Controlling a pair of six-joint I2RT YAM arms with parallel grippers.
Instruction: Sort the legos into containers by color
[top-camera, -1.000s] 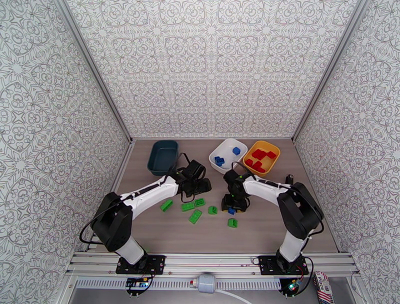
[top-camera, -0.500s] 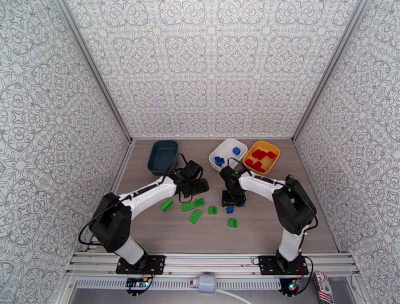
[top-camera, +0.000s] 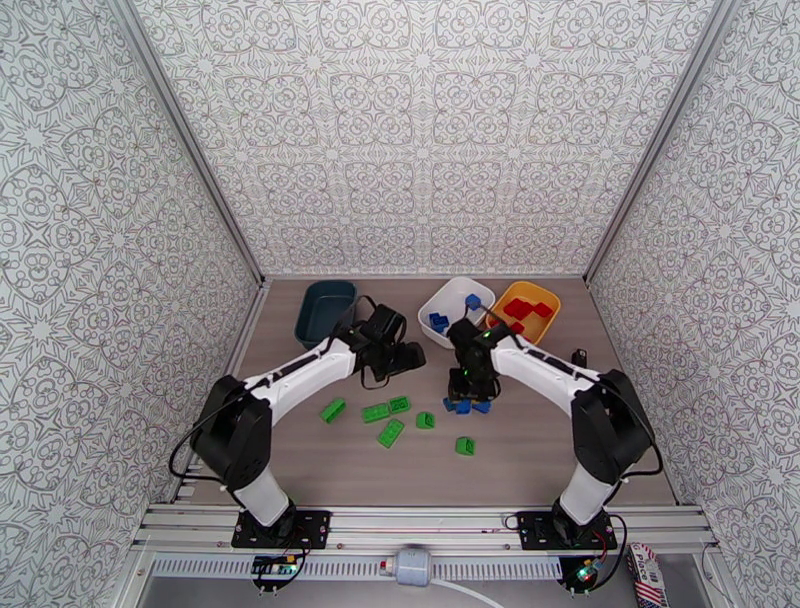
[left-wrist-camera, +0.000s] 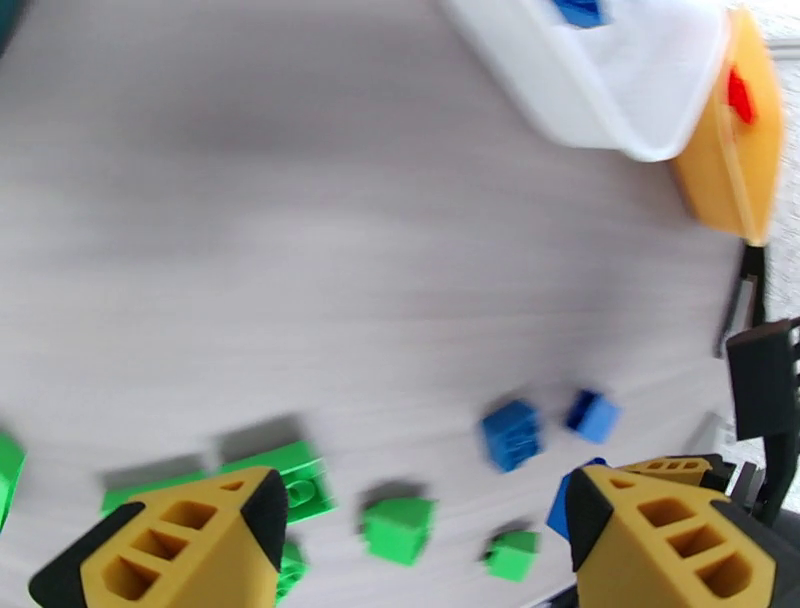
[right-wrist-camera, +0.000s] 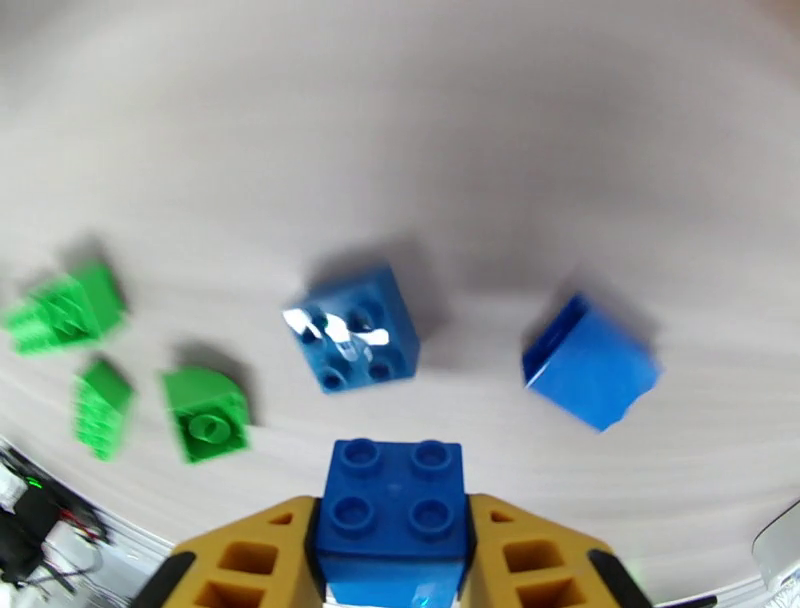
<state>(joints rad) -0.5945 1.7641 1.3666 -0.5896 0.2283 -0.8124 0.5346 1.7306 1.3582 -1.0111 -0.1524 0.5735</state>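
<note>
The right gripper has its yellow fingers pinched on a blue brick, four studs facing us, and it hangs clear above the wooden table. Down on the wood we spot two loose blue bricks. One lies studs-up and the other is tipped onto an edge, the two near each other but apart. Off to one side in that wrist view a few green bricks lie close together, blurred at the edges.

From above, we find that arm reaching in from the right, its gripper pointing down at the table just in front of the white tub. That tub holds blue pieces. The yellow tub stands just beside it, and there are red bricks inside. The dark teal tub stands well apart from those two, at the far left of the table.

Over to the left gripper. It hovers between the dark teal tub and the white tub, and its wrist view shows the jaws spread wide, gripping nothing. That view is smeared, but we can make out green and blue bricks on the table below. Six green bricks lie scattered on the near side of that gripper, all resting on the wood.
</note>
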